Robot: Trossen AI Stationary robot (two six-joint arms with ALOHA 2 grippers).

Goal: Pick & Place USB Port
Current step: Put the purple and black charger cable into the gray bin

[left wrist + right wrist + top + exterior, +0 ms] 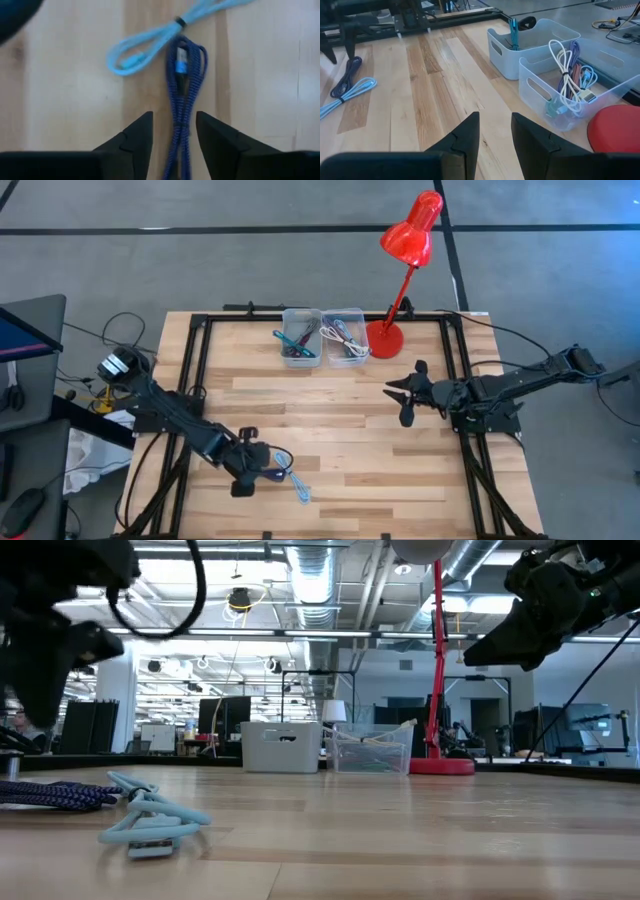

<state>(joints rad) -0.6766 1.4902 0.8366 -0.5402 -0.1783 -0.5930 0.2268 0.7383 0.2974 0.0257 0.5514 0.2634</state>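
Now | left hand point(172, 131) apart over dark blue cable point(183, 90), near front edge | right hand point(494, 131) apart, mid-table

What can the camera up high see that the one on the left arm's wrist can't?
Only the high view shows the red lamp, two clear bins and the right gripper waiting mid-table. Only the left wrist view shows the left gripper fingers apart, straddling the dark blue cable. Both show the light blue cable lying beside it on the wooden table.
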